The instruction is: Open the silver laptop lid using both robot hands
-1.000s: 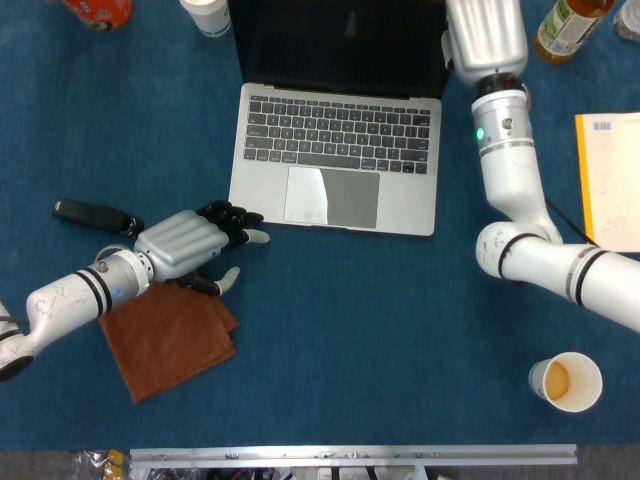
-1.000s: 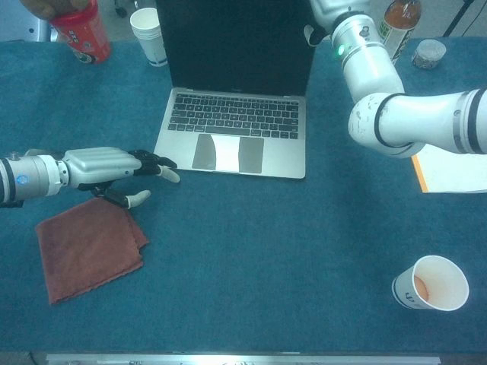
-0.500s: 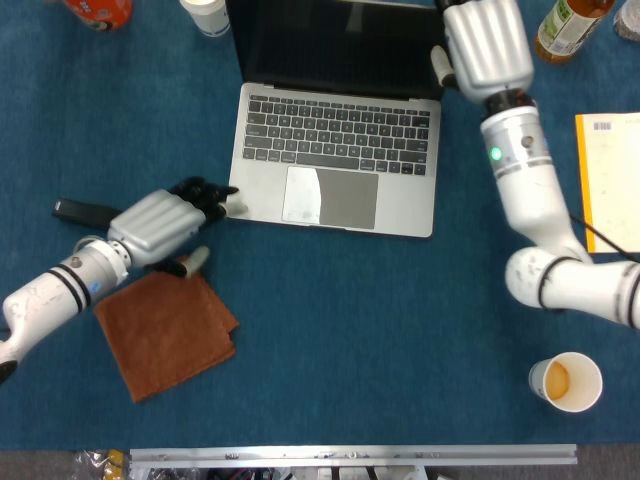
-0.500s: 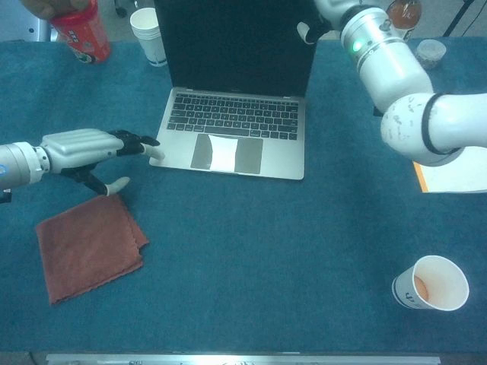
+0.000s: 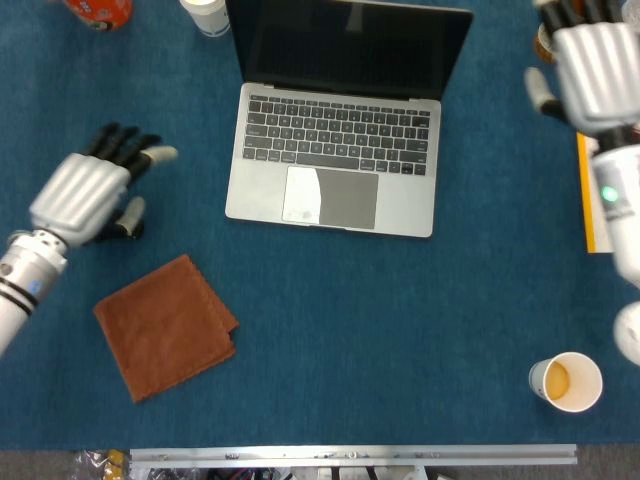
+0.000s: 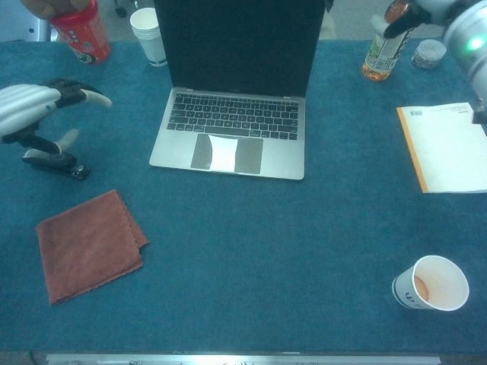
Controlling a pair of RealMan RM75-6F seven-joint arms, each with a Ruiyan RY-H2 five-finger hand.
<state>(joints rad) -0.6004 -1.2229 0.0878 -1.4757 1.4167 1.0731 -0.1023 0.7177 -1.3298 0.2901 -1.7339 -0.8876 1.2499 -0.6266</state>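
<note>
Matt silver metal laptop [image 5: 333, 150], blue felt-like table [image 5: 400, 330]

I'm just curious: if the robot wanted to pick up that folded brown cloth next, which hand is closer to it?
Probably the left hand: it hovers open just beyond the folded brown cloth. The right hand is to the right of the open silver laptop.

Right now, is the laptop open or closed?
Open. The silver laptop has its lid standing up, so the keyboard and trackpad show. Its screen is dark.
</note>
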